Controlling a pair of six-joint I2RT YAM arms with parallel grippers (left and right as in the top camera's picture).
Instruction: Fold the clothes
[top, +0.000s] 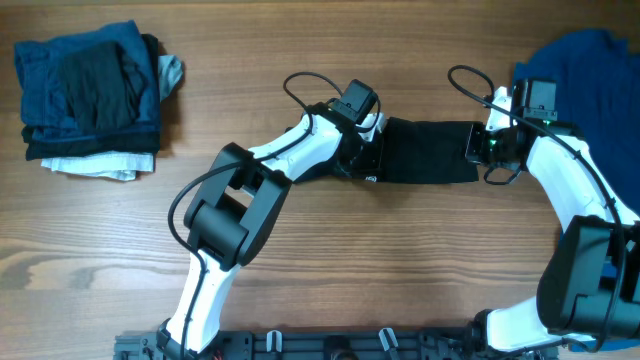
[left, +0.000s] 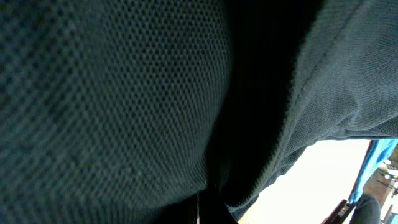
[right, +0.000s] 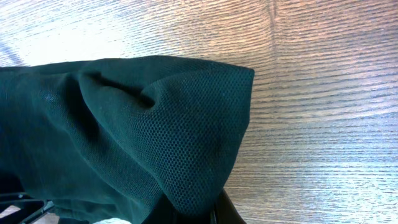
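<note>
One black mesh-knit shirt (top: 425, 152), narrow rectangle.

Wood-grain worktop (top: 330, 270). A stack of folded clothes (top: 90, 95), blue, black and white, lies at its far left. A black garment (top: 425, 152) spans the middle. A royal-blue shirt (top: 590, 75) lies far right.

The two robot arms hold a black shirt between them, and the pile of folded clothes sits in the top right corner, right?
Not quite. The overhead view shows the pile of folded clothes in the top left corner; a loose blue shirt lies top right. The left gripper and right gripper do hold the black shirt between them.
</note>
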